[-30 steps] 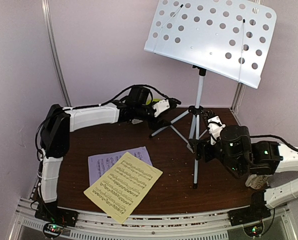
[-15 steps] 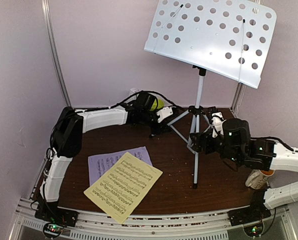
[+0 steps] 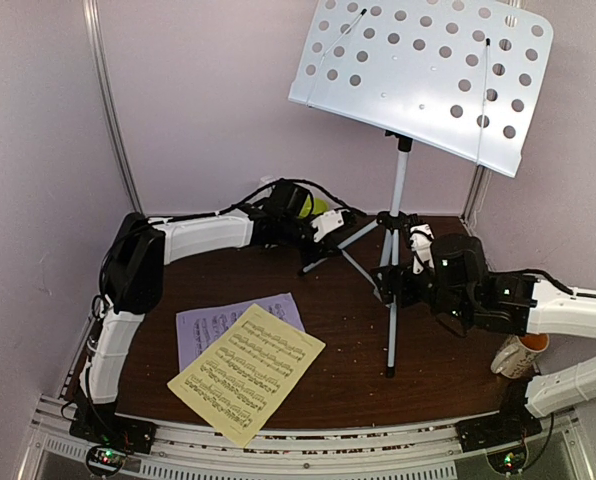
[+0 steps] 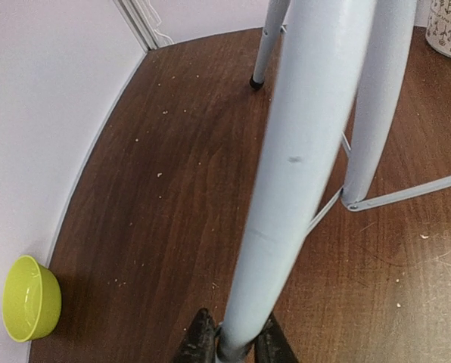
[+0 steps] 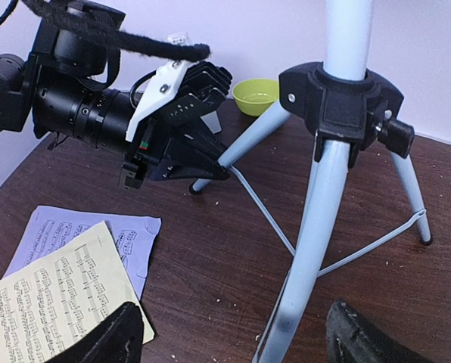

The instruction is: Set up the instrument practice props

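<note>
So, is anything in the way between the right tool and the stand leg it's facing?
Nothing visible. The right tool is open, with the stand's near leg between its fingers. The left tool grips the far leg, off to the side.

Table layout
Music stand stands centre rear; upper sheet lies on lower sheet, front left; bowl sits behind; mug sits far right.

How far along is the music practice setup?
Done: the music stand stands upright. In hand: the left gripper grips a tripod leg; the right gripper is open astride another. Left: yellow sheet and lilac sheet lie on the table, not on the stand.
</note>
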Robot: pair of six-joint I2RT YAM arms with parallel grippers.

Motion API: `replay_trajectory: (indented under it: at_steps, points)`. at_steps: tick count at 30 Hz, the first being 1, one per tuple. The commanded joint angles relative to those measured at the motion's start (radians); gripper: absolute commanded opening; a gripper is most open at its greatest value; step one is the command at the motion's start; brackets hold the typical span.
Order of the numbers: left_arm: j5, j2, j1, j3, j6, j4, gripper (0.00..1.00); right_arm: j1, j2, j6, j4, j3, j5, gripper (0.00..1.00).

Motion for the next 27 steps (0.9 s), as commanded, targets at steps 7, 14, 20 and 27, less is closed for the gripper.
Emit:
replay_trajectory:
  at_steps: [7,14,20,27]
  points:
    - [-0.019,-0.079,0.001,-0.120,-0.033,0.095,0.00,-0.016,0.025,-0.012,0.046,0.023,-0.009,0.82]
    - [-0.032,-0.125,0.008,-0.187,-0.045,0.129,0.00,-0.018,0.042,-0.020,0.045,0.036,-0.004,0.80]
    - [-0.057,-0.182,0.033,-0.282,-0.061,0.173,0.00,-0.020,0.040,-0.024,0.046,0.037,-0.003,0.79]
    - [-0.111,-0.251,0.066,-0.423,-0.079,0.209,0.00,-0.018,0.076,-0.024,0.070,0.057,-0.034,0.78]
